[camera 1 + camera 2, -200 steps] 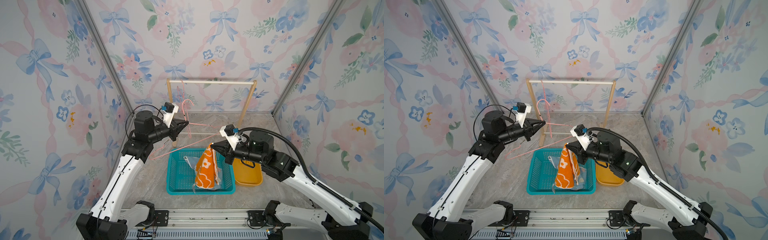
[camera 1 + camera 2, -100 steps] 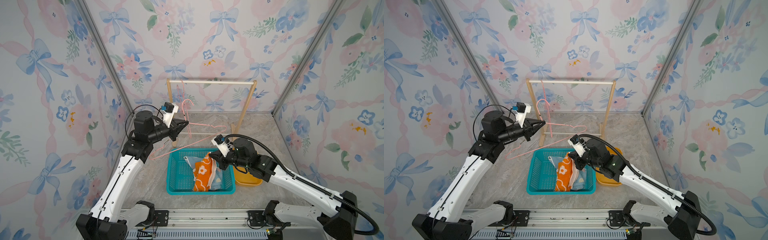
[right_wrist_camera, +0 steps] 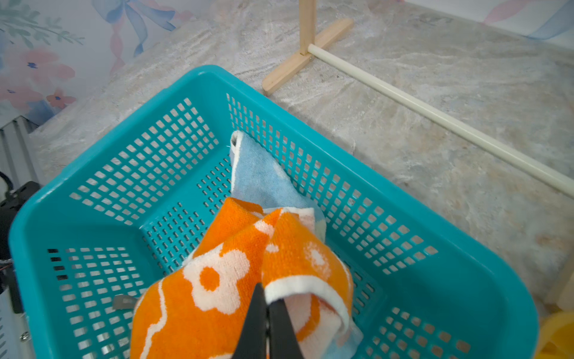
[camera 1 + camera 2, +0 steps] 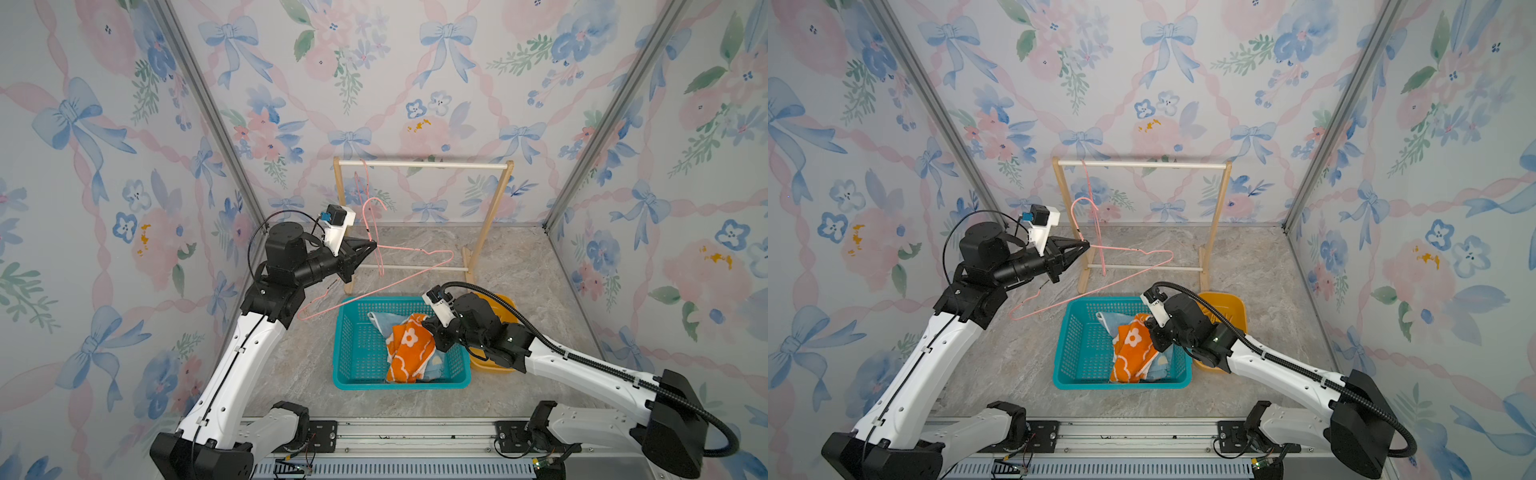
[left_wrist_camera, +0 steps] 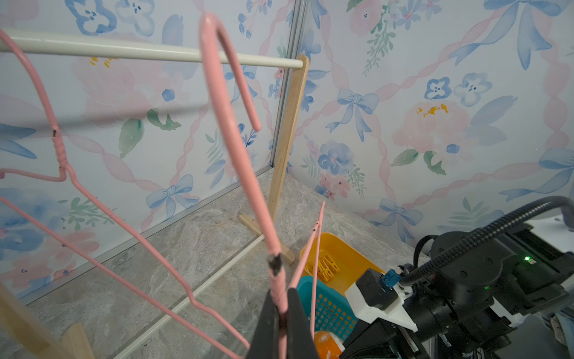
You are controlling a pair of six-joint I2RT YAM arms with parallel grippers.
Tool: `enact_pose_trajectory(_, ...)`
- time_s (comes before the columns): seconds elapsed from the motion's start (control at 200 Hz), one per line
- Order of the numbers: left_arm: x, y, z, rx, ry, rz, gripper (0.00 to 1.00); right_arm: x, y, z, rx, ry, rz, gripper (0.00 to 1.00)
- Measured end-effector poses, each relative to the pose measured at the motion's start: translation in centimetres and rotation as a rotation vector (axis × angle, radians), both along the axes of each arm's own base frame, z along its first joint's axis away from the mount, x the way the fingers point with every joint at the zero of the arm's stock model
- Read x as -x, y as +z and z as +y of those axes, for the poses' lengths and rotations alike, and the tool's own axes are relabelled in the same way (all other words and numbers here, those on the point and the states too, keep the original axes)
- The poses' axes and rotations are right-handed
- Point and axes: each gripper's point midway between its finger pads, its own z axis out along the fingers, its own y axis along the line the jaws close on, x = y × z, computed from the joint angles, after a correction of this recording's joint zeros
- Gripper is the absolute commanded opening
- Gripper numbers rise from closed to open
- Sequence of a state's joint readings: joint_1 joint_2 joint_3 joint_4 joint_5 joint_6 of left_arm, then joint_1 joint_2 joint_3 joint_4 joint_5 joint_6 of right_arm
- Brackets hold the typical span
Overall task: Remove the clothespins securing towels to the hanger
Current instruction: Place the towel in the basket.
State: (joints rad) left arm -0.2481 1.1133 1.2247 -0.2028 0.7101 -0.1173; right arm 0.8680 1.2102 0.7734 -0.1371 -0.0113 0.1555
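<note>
Marbled floor [image 4: 519, 266], teal basket [image 4: 399, 383]: right end effector [image 3: 265, 298] tight on orange towel [image 3: 223, 236], left end effector [image 4: 372, 246] tight on pink hanger [image 5: 239, 146].

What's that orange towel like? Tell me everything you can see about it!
The orange towel looks like fluffy terry cloth, with white flower outlines and a white hem. It lies crumpled inside the teal basket, partly over the light blue towel. The right gripper is shut on its hem, its black fingers pinched together.

top views: high, facing rack [image 4: 424, 165] | wrist views: close, sharing basket [image 5: 332, 310]
</note>
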Motion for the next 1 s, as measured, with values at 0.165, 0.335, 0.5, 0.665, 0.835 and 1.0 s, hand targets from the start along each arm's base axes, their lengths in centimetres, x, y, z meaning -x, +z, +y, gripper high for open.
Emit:
enact_pose_trajectory(0.165, 0.1, 0.2, 0.0, 0.003, -0.001, -0.010, 0.00, -0.9, -2.6, -0.9, 0.064, -0.076, 0.034, 0.00)
enact_pose_trajectory(0.335, 0.2, 0.4, 0.0, 0.004, -0.001, -0.014, 0.00, -2.2, -4.5, -2.1, 0.106, -0.159, 0.067, 0.00)
enact_pose_trajectory(0.5, 0.2, 0.4, 0.0, 0.004, -0.001, -0.015, 0.00, -3.1, -5.4, -3.7, 0.121, -0.234, 0.086, 0.00)
enact_pose_trajectory(0.665, 0.3, 0.5, -0.2, 0.009, 0.002, -0.008, 0.00, -3.2, -5.5, -3.9, 0.119, -0.254, 0.094, 0.11)
enact_pose_trajectory(0.835, 0.6, 1.0, -0.3, 0.014, 0.015, -0.019, 0.00, -3.2, -5.6, -4.0, 0.115, -0.262, 0.100, 0.32)
enact_pose_trajectory(1.0, 0.8, 2.0, -0.6, 0.019, 0.040, -0.047, 0.00, -3.0, -4.9, -4.5, 0.120, -0.272, 0.090, 0.39)
